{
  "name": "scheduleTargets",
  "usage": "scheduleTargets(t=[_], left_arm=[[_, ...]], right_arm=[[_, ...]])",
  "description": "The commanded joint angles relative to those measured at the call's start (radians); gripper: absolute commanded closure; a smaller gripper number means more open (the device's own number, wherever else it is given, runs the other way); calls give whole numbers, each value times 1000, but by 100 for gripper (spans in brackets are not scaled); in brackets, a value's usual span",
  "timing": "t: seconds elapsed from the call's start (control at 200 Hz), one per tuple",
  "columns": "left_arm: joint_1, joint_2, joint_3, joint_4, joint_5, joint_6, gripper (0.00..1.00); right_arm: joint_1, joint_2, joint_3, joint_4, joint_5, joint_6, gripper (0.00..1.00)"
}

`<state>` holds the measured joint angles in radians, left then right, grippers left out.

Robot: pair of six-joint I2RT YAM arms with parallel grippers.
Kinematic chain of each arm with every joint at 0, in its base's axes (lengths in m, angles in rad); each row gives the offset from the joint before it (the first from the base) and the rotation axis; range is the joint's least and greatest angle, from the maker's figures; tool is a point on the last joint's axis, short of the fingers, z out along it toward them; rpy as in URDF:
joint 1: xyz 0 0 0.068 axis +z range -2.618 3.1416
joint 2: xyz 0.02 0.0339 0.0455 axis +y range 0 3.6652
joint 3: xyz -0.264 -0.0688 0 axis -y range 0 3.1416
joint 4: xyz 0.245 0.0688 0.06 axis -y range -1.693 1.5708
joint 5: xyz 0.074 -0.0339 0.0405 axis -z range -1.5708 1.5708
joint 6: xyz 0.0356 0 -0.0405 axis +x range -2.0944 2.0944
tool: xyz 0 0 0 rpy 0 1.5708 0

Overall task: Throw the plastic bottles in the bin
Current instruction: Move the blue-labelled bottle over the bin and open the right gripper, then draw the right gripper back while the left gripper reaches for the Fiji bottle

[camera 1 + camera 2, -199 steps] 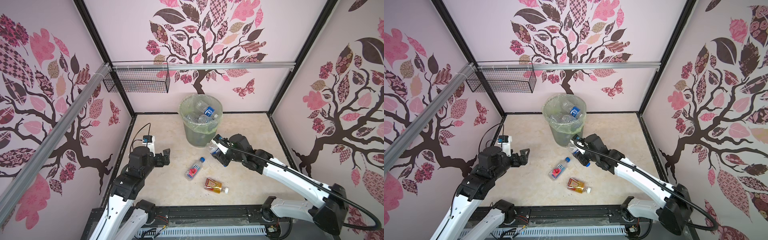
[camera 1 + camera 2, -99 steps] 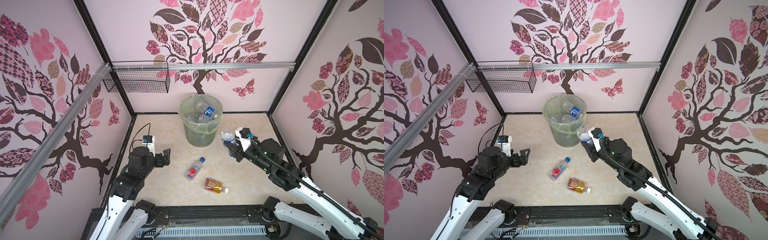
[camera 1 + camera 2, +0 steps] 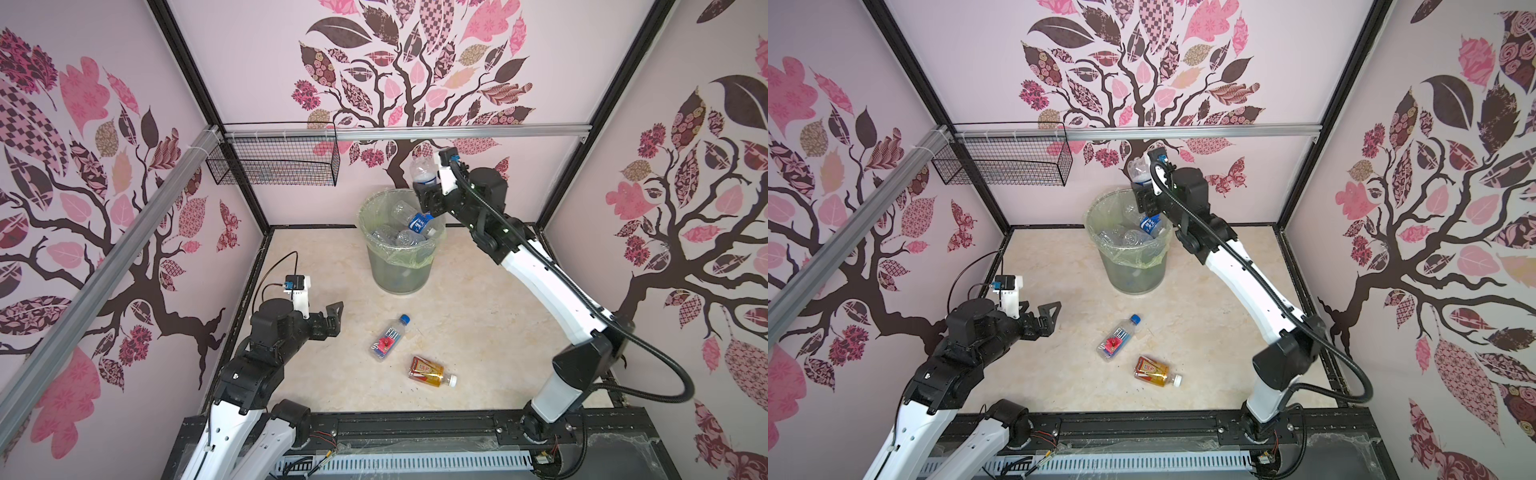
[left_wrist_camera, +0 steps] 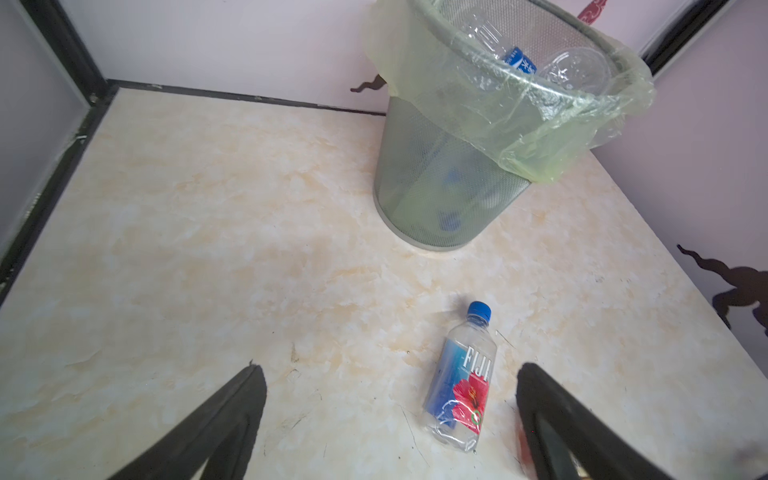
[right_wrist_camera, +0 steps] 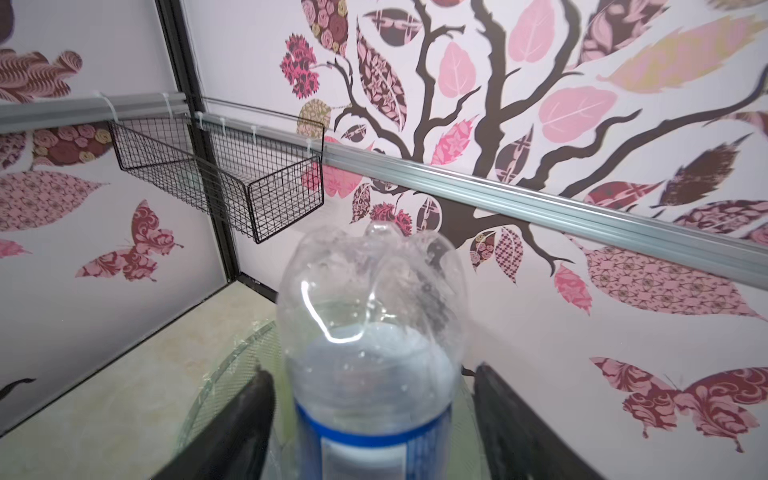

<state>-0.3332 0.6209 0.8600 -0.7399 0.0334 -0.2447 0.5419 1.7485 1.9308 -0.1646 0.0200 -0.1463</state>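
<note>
Clear bottle [image 3: 422, 168]: upper centre; likely light, thin-walled, slick; hold at label.
Right gripper [image 5: 374, 372]: jaws parted, bottle loose.
Left gripper [image 4: 390, 369]: spread, empty.

Robot lab booth, with decal walls [image 3: 257, 83] and aluminium rail [image 3: 457, 132]
</note>
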Motion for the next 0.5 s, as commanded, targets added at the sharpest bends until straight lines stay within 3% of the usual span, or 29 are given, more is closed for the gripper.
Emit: scheduleTargets(t=[0.0, 0.16, 0.495], left_arm=[[3, 29, 61, -53, 167, 53, 2], [3, 73, 76, -55, 228, 62, 2], [-12, 203, 26, 58, 315, 10, 8]], right_arm=[[1, -11, -15, -80, -13, 2, 15], [1, -246, -295, 74, 2, 38, 8], [1, -719, -744, 95, 117, 81, 2]])
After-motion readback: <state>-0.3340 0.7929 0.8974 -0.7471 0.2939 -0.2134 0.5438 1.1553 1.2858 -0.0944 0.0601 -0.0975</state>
